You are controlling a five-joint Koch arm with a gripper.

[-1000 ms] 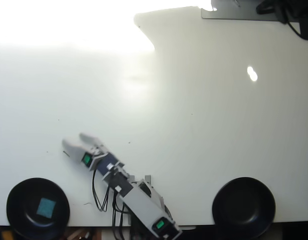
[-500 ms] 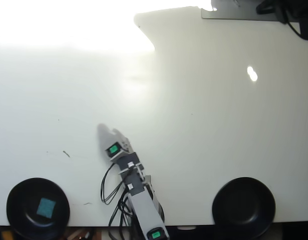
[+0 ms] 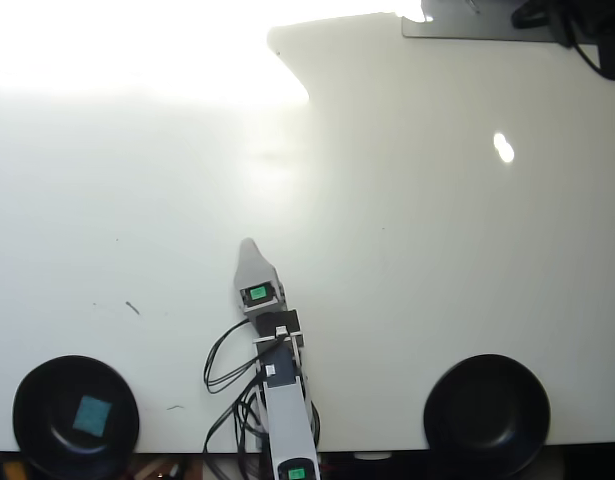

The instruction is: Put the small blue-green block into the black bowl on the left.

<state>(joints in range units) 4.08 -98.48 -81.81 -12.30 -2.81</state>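
overhead view. arm (image 3: 283,400) enters from the bottom edge and reaches up the middle of the white table (image 3: 407,260). gripper (image 3: 249,248) at its far end, empty, nothing near the tip. only a single pointed tip shows, the jaws lying one over the other, so open or closed cannot be told. small blue-green block (image 3: 91,415) lies well down and to the left of the gripper, flat inside the black bowl (image 3: 75,415) at the lower left edge, roughly centred in it. second black bowl (image 3: 486,414) sits well down and to the right of the gripper, nothing visible in it. loose black cables (image 3: 225,365) loop just left of the arm, below the gripper. strong glare washes the upper left table.
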